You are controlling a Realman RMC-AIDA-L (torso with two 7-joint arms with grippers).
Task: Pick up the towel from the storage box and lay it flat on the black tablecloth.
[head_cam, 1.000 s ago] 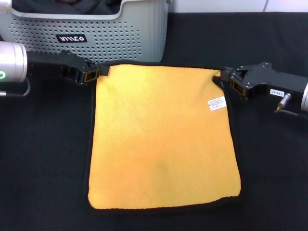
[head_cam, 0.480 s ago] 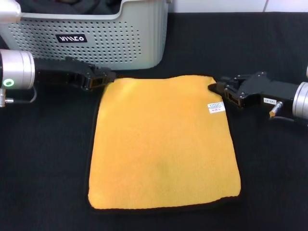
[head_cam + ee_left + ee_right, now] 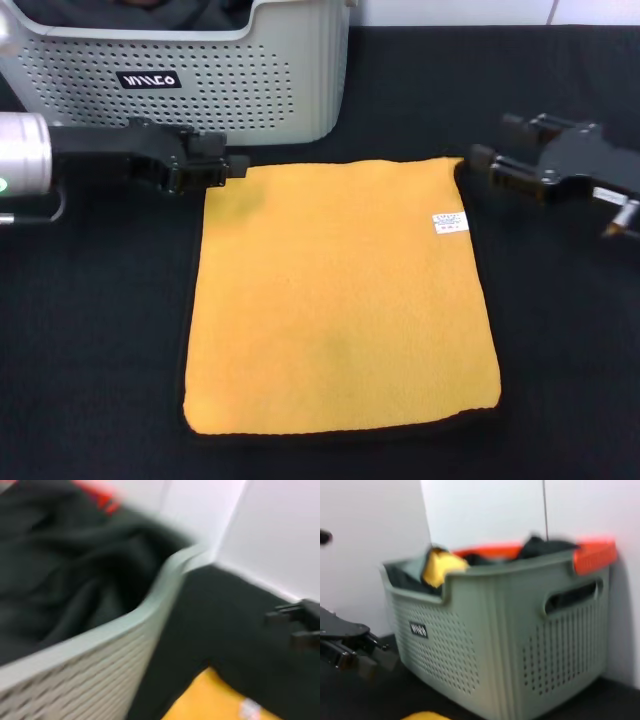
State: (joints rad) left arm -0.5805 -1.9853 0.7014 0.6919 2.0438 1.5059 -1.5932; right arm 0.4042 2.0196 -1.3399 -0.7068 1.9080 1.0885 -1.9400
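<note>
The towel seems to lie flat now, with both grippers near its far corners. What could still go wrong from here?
1. The left gripper sits right at the towel's far left corner; if fabric is caught there, pulling away could drag or fold it.
2. The right gripper is beside the far right corner and might snag the edging.
3. The storage box stands just behind the left gripper, so lifting backward risks a bump.

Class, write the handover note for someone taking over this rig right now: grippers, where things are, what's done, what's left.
Left gripper: open, at the towel's far left corner.
Right gripper: open, just off the far right corner.
The towel lies flat on the black tablecloth, in front of the storage box.
Done: towel out and spread.
Left: pull both arms clear.
</note>
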